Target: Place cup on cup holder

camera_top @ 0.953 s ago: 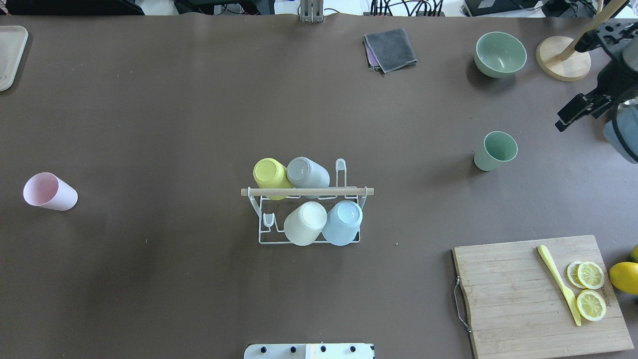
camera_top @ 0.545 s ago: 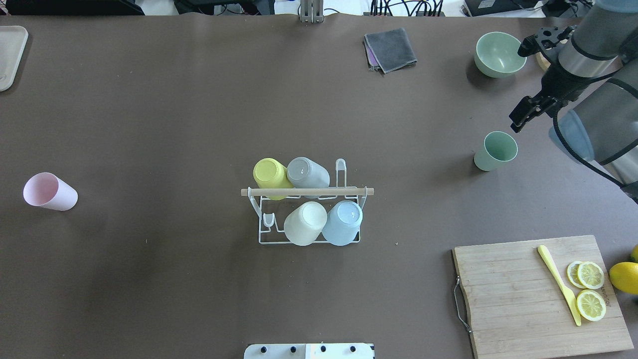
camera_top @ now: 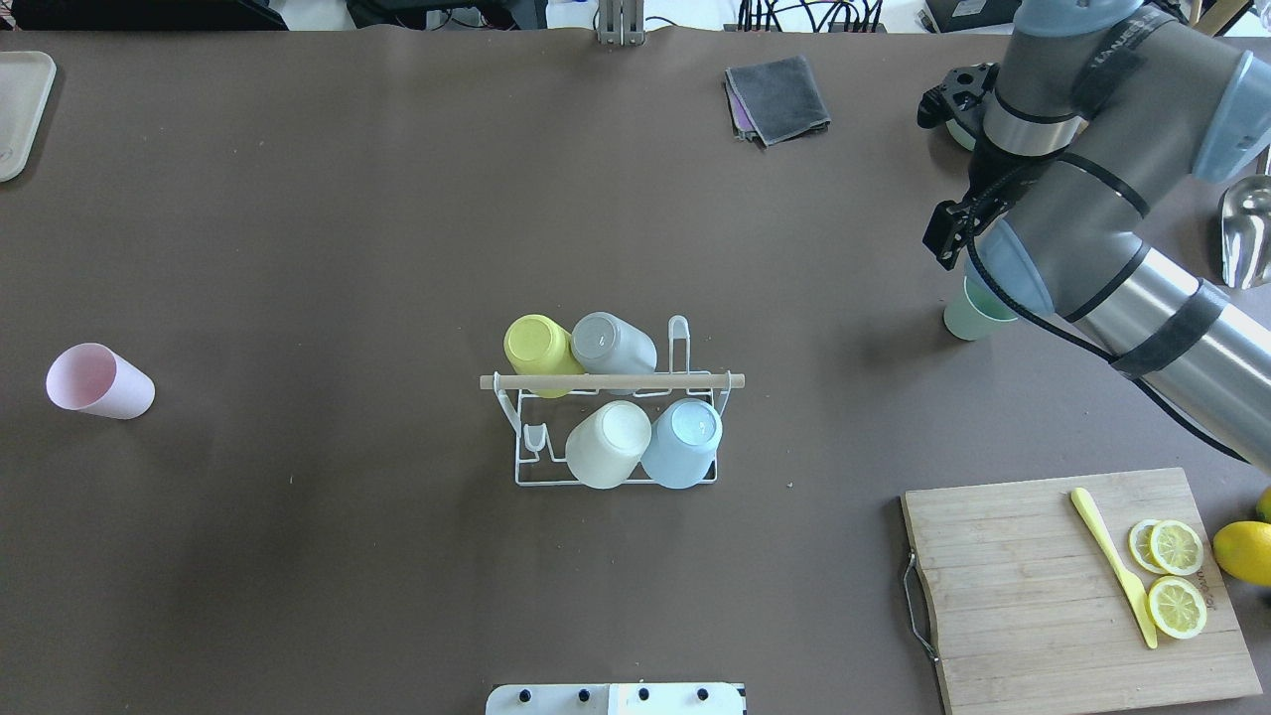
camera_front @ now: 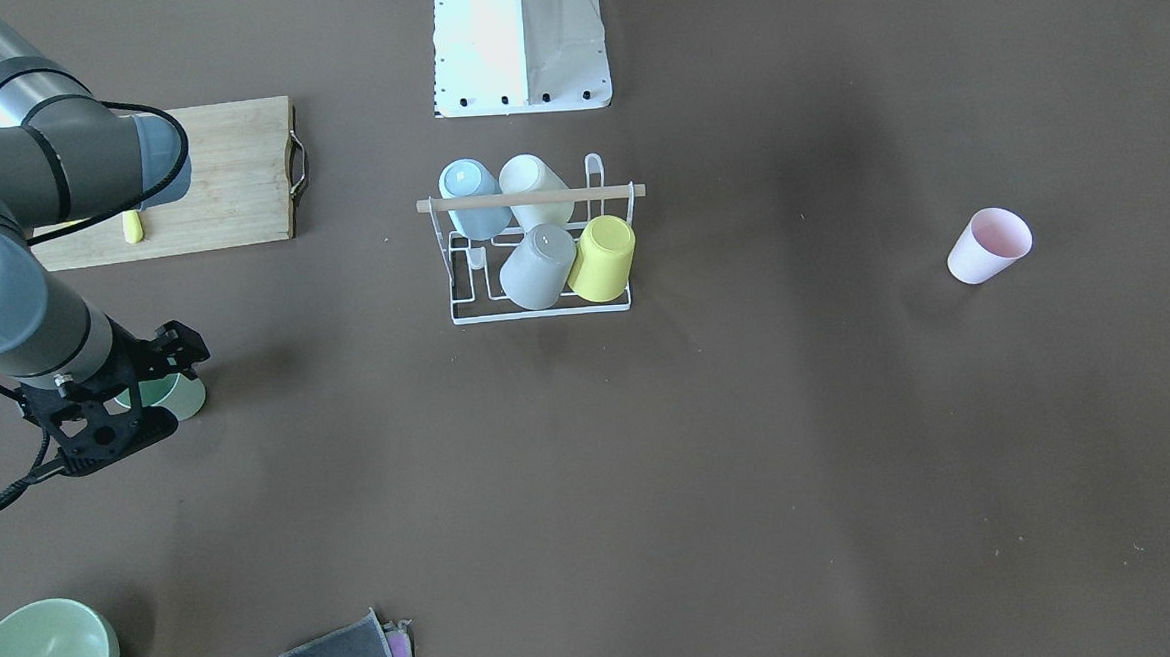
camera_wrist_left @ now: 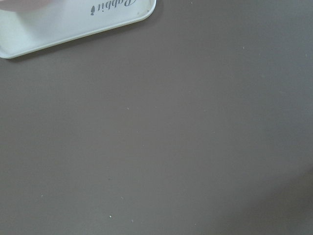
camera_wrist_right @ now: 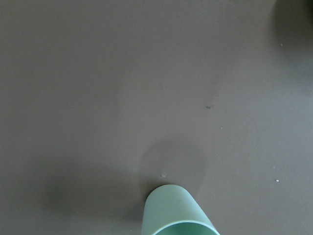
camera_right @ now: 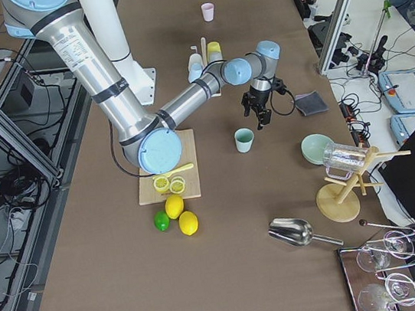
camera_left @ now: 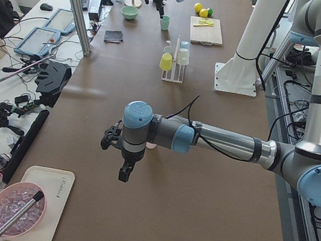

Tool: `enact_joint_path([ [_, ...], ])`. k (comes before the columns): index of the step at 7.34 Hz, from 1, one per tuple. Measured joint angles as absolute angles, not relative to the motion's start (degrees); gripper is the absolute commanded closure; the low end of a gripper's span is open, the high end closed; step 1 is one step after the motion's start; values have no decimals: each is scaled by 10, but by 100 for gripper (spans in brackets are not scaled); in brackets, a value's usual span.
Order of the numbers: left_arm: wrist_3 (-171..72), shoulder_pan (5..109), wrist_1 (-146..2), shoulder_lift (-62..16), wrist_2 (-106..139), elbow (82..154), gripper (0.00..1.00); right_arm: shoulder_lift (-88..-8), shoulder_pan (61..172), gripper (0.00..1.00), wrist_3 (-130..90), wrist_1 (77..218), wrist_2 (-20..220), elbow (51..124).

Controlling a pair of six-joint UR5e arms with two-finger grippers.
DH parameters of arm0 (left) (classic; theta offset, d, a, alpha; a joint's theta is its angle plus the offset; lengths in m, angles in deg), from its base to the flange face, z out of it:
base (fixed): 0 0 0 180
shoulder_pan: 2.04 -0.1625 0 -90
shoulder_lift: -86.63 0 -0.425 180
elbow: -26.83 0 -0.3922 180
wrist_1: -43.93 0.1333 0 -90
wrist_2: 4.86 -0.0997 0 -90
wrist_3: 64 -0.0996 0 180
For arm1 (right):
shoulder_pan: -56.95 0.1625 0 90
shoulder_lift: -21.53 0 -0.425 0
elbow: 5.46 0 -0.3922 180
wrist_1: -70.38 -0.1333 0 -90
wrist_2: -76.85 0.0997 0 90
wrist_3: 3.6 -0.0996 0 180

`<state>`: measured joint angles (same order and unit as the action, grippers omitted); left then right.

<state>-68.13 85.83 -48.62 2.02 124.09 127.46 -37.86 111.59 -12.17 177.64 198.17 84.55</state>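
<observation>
Six cups show in all. Four hang upside down on the cup holder (camera_top: 611, 381), each mouth-down over a prong so the wire carries it: one yellow cup (camera_top: 536, 345), one grey cup (camera_top: 611, 345), one cream cup (camera_top: 609, 444) and one pale blue cup (camera_top: 683, 442). Two prongs stand bare, so I judge there is room for both loose cups.

The green cup (camera_top: 959, 320) stands mouth-up on the tabletop (camera_top: 397, 248), well to the holder's right. The pink cup (camera_top: 97, 382) sits well to its left.

The right end effector (camera_top: 945, 236) hangs near the green cup, above it, seemingly parted and holding nothing. That cup is probably its target, being on that arm's side.

The left end effector (camera_left: 124, 173) is far to the holder's left, and I cannot tell its opening.
</observation>
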Motion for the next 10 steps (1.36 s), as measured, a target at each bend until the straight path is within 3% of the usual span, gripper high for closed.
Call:
enact_joint_path([
  [3, -681, 853, -459, 4, 1243, 1275, 2, -345, 1083, 0, -49, 1813, 1942, 790],
  [7, -692, 790, -253, -151, 1237, 1253, 2, -275, 1066, 0, 95, 1868, 1856, 720],
  [10, -694, 774, -216, -215, 1241, 1219, 2, -260, 1044, 0, 151, 1876, 1853, 664],
])
